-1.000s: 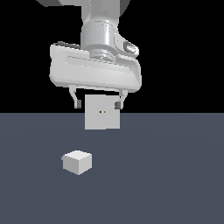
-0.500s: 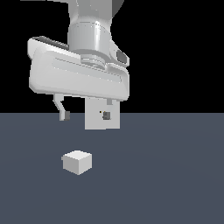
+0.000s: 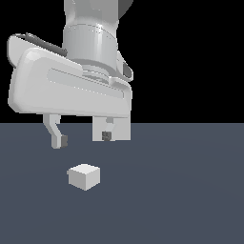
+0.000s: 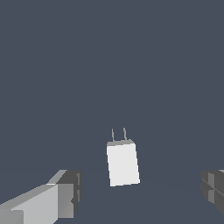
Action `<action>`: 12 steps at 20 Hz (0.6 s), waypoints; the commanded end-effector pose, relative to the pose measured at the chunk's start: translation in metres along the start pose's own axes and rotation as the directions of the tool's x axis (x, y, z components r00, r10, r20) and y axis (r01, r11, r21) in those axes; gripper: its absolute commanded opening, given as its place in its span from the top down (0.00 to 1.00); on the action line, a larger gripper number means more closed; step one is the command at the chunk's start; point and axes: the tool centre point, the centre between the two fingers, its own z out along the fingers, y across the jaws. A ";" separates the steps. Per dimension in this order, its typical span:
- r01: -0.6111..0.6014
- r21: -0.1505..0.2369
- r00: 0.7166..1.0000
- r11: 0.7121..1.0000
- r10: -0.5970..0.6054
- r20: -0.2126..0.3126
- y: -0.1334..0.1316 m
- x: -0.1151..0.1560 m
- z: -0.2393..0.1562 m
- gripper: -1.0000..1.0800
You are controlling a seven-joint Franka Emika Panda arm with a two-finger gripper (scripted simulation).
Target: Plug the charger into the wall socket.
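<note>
The charger [image 3: 84,176] is a small white cube resting on the dark grey floor, at the exterior view's left of centre. My gripper [image 3: 83,139] hangs above it, open and empty, with its fingers apart wider than the cube. In the wrist view the charger [image 4: 123,164] lies between my two fingers [image 4: 65,192], with two thin prongs [image 4: 119,134] sticking out of one end. The wall socket [image 3: 121,131] is a white upright plate behind my gripper. Only a part of it shows beside the right finger, and its holes are hidden.
The dark grey floor [image 3: 190,190] stretches flat around the charger, with a black background above it. Nothing else stands on it in either view.
My gripper has come lower and toward the exterior view's left, closer to the camera. It now covers most of the socket plate. The charger has not moved.
</note>
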 end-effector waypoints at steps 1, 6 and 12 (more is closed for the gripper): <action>0.045 -0.001 0.999 0.999 -0.045 -0.007 -0.004 -0.002 0.003 0.04; 0.099 -0.002 0.995 0.995 -0.100 -0.016 -0.008 -0.004 0.008 0.04; 0.117 -0.002 0.993 0.993 -0.117 -0.018 -0.009 -0.005 0.010 0.04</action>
